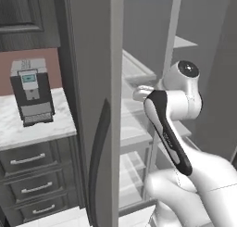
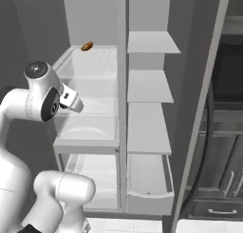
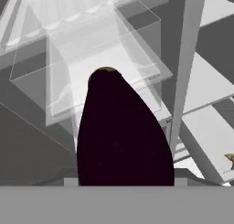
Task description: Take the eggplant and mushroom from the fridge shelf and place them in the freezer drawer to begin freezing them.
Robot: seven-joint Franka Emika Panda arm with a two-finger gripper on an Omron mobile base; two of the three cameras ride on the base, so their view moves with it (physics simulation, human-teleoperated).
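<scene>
In the hand view, a dark purple, almost black, teardrop-shaped eggplant [image 3: 122,136] rises straight from the bottom where the finger tips sit, so the two-finger gripper [image 3: 124,181] is clamped on it, in front of the fridge's clear shelves. In the right base view the white arm's hand [image 2: 71,99] reaches toward the left compartment. Farther back, another small brown food item lies on the upper glass shelf [image 2: 95,61]. Low on the right, the light grey freezer drawer [image 2: 149,196] stands pulled out.
</scene>
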